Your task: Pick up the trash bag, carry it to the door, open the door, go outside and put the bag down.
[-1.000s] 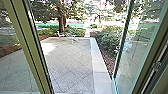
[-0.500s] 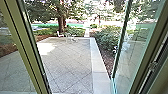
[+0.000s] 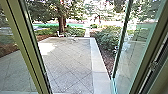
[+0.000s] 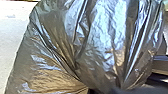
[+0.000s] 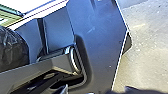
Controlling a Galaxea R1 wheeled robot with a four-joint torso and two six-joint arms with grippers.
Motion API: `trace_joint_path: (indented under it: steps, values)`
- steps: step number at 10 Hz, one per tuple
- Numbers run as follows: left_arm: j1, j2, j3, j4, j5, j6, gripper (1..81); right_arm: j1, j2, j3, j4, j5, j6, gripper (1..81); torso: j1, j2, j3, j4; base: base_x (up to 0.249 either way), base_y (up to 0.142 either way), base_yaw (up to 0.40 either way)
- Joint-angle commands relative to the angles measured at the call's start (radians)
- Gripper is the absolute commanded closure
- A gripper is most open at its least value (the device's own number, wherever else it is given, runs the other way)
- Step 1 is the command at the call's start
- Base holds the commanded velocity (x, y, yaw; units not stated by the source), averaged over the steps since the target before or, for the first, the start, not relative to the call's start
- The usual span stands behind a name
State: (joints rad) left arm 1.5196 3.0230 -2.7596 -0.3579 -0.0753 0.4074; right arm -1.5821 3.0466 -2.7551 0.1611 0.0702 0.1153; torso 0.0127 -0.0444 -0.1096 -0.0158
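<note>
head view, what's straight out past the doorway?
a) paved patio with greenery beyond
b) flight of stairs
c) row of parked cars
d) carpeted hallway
a: a patio with diagonal joint lines runs outward, with bushes and a tree trunk past its edges.

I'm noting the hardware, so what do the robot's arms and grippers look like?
In the right wrist view, the robot's jointed bar is grey and flat-sided, with a curved silvery ring. Beside it is a broad, dark blue-grey plate with a pale edge. I cannot tell the grippers' shape or colour.
</note>
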Motion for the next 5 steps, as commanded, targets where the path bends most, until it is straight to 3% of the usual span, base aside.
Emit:
trace_joint_path:
  steps: [1,5]
  values:
    - [-0.037,-0.002,-0.002,0.01,0.06,0.004,81.1,0.033,0.0,0.002,0.003,-0.059,-0.003,1.0,0.0,0.0,0.0,0.0,0.0,0.0,0.0]
    - [-0.037,-0.001,-0.002,0.01,0.06,0.005,81.1,0.035,0.004,0.002,0.002,-0.059,-0.003,1.0,0.0,0.0,0.0,0.0,0.0,0.0,0.0]
